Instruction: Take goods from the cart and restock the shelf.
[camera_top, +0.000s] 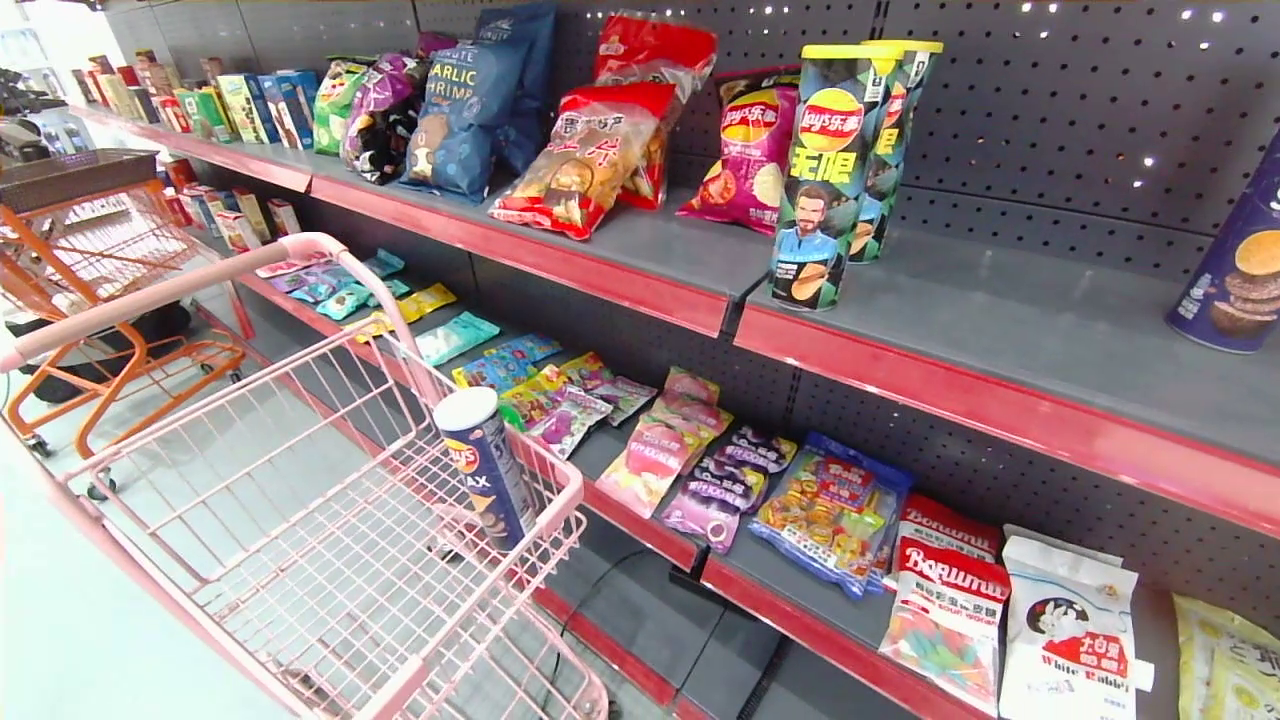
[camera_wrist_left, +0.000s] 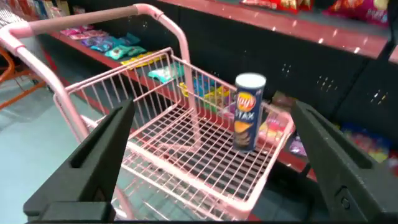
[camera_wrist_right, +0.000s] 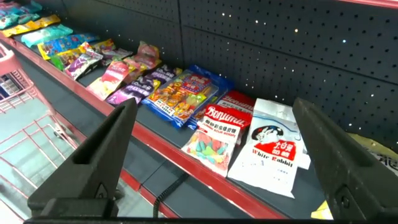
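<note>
A blue chip can (camera_top: 487, 470) with a white lid stands upright in the front corner of the pink wire cart (camera_top: 150, 300), close to the shelf. In the left wrist view my left gripper (camera_wrist_left: 211, 111) points open toward the cart (camera_wrist_left: 118, 81), its dark fingers (camera_wrist_left: 93, 162) spread wide, with the can (camera_wrist_left: 247, 112) ahead of it and nothing held. My right gripper (camera_wrist_right: 214, 106) is open and empty in front of the lower shelf (camera_wrist_right: 155, 149), facing the candy bags (camera_wrist_right: 183, 93). Two tall yellow-lidded chip cans (camera_top: 835, 170) stand on the upper shelf (camera_top: 1000, 330).
Snack bags (camera_top: 590, 150) crowd the upper shelf's left; a dark blue can (camera_top: 1235, 260) stands at its right edge, with bare shelf between. Candy packets (camera_top: 830, 510) and white bags (camera_top: 1065, 630) line the lower shelf. An orange cart (camera_top: 90, 250) stands behind the pink one.
</note>
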